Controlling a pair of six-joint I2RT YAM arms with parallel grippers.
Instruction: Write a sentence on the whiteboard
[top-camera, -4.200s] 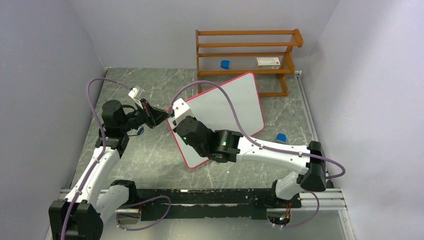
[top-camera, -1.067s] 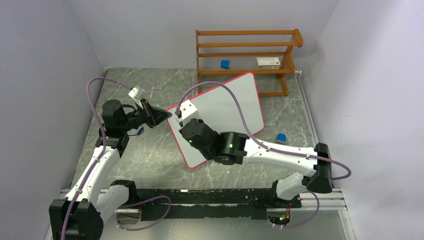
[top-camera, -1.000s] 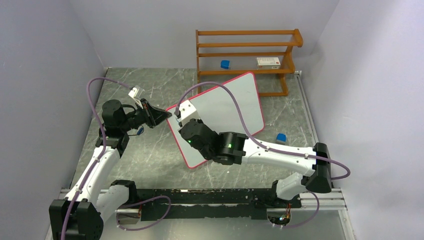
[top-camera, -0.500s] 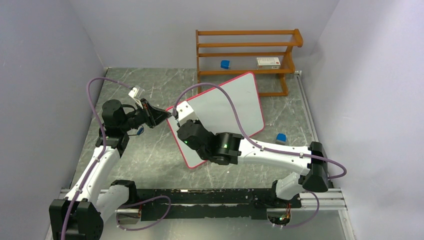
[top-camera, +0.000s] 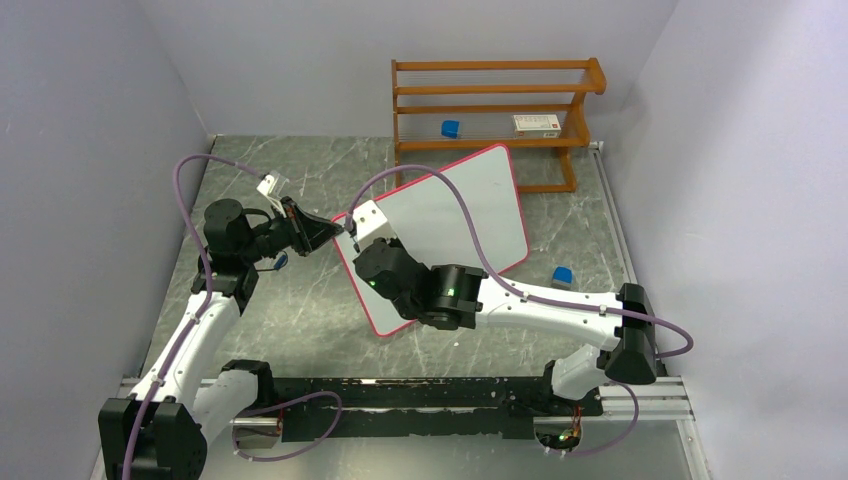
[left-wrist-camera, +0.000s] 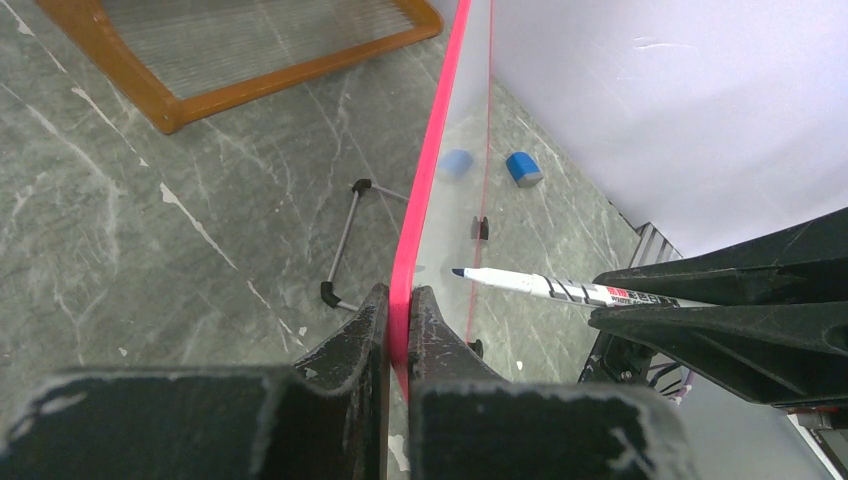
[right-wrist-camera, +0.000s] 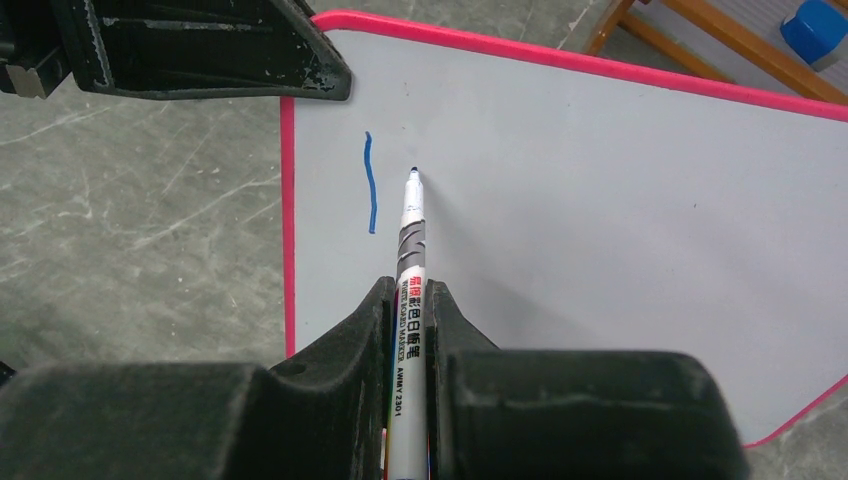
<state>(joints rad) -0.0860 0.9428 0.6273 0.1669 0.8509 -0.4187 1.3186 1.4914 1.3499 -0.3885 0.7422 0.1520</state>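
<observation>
Right wrist: right tool (right-wrist-camera: 408, 300) clamps the marker (right-wrist-camera: 411, 235), left tool (left-wrist-camera: 398, 308) clamps the rim of the whiteboard (right-wrist-camera: 600, 200); if that rim slips under pen pressure, lettering may skew.

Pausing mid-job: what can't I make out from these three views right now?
- Top external: the right arm covers the near-left of the whiteboard, hiding the blue stroke and the marker tip.
- Left wrist: the board shows edge-on, so its writing face is unreadable.
- Right wrist: whether the marker tip touches the board is unclear.
- Top external: the box label is too small.
</observation>
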